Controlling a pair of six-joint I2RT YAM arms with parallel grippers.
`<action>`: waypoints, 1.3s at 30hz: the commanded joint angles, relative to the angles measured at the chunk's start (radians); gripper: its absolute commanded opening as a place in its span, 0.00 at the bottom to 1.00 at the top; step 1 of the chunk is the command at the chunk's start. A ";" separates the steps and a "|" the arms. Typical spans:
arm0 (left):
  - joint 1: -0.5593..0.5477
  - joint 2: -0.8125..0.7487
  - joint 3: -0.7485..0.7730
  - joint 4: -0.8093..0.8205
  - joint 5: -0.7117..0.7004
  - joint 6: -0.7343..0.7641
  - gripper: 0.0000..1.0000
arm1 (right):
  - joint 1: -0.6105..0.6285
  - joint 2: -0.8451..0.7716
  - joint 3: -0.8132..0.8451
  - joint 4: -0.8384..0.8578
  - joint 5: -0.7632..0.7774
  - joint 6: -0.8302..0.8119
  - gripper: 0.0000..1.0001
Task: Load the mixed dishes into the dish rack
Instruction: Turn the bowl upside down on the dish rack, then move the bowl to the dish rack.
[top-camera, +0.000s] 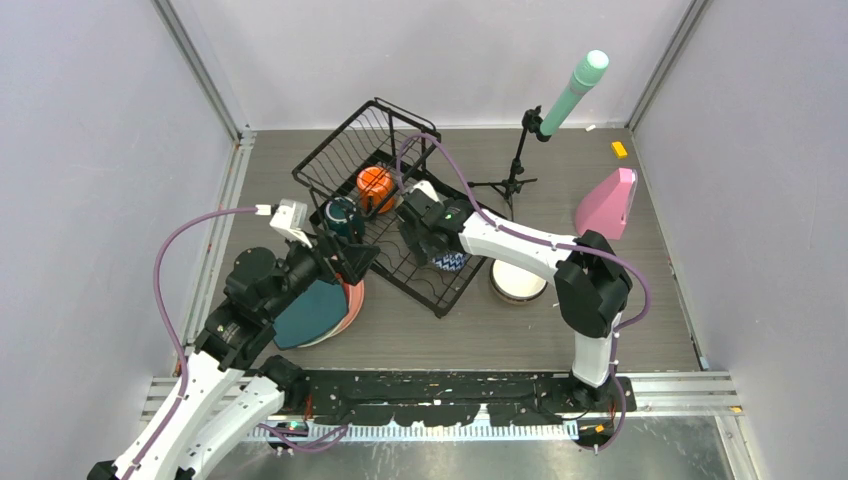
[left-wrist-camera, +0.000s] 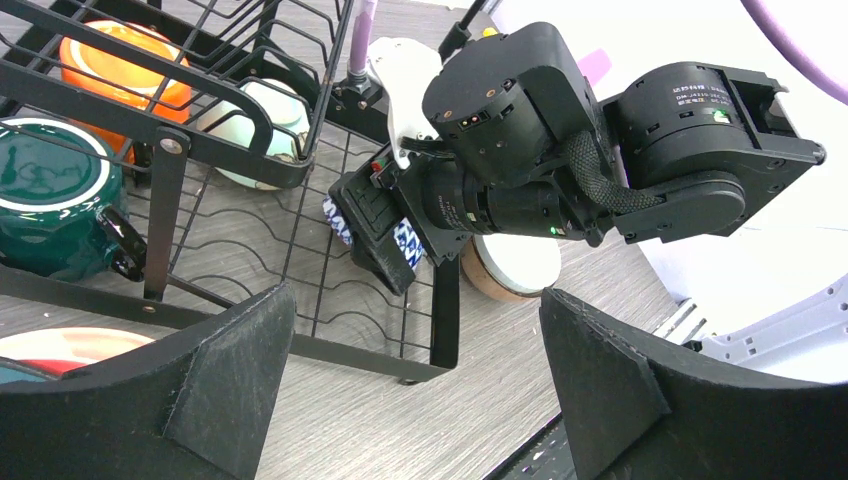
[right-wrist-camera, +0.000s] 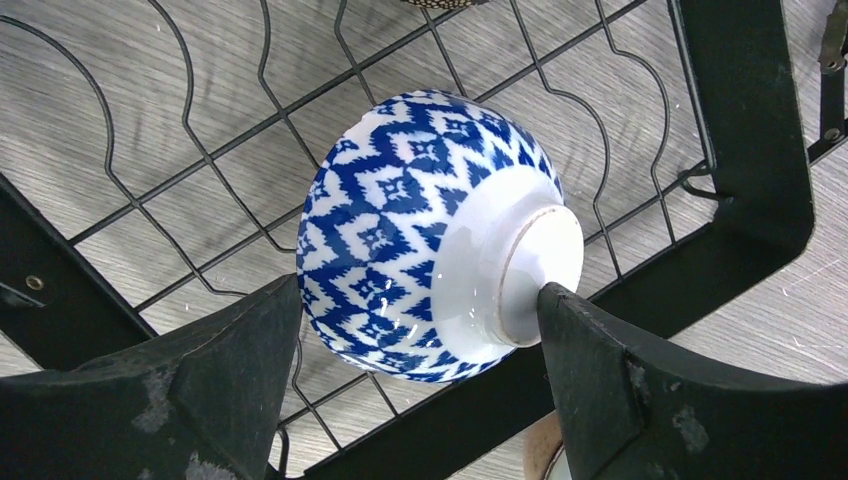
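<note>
Nearest to the arm bases, on the left of the counter (top-camera: 520, 335), a dark teal plate (top-camera: 308, 314) lies on a pink plate (top-camera: 353, 300). Just past them the left tool (left-wrist-camera: 415, 293) hangs released, its fingers wide apart with nothing between, by the near-left edge of the dish rack (left-wrist-camera: 446, 320). Further in, the right tool (right-wrist-camera: 418, 295) grasps the blue-patterned bowl (right-wrist-camera: 400, 230) on its side, one finger against its foot, over the rack's wavy wires. A white bowl (top-camera: 518, 282) sits on the counter just beside the rack. Beyond, a dark green mug (top-camera: 340, 215), an orange mug (top-camera: 375, 185) and a mint bowl (left-wrist-camera: 250, 105) sit below the raised basket.
</note>
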 joint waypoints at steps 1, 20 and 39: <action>0.005 -0.008 -0.003 0.016 -0.015 -0.007 0.95 | 0.029 0.065 -0.071 -0.004 -0.296 0.124 0.89; 0.005 -0.029 0.000 0.016 -0.015 -0.007 0.95 | 0.029 -0.022 -0.095 0.054 -0.280 0.186 0.83; 0.005 -0.024 0.003 0.005 -0.006 -0.008 0.95 | -0.047 -0.303 -0.248 0.167 -0.152 0.284 0.69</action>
